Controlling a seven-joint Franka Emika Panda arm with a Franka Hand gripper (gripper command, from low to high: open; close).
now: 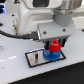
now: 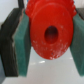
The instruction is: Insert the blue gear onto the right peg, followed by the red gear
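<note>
White glossy table (image 1: pixel 15 70), blurred pale clutter behind. Going from the exterior view's left: a black cable (image 1: pixel 15 34) runs in from that side toward the white arm (image 1: pixel 45 20). Below it, the black-framed grey plate (image 1: pixel 36 58) lies flat on the table; a dark peg stands upright on its part nearer the exterior view's left. At the plate's end nearer the exterior view's right sits the blue gear (image 1: pixel 50 56), flat on the plate. Directly over it, the red gear (image 1: pixel 54 47), gripped in the gripper (image 1: pixel 54 46), looks touching or just above the blue one; cannot tell which. Wrist view: red gear (image 2: pixel 50 34) fills the frame, dark centre hole facing the camera, clamped between the teal pads (image 2: pixel 21 42) on both sides. Jaws well apart, closed on the gear's hub.
</note>
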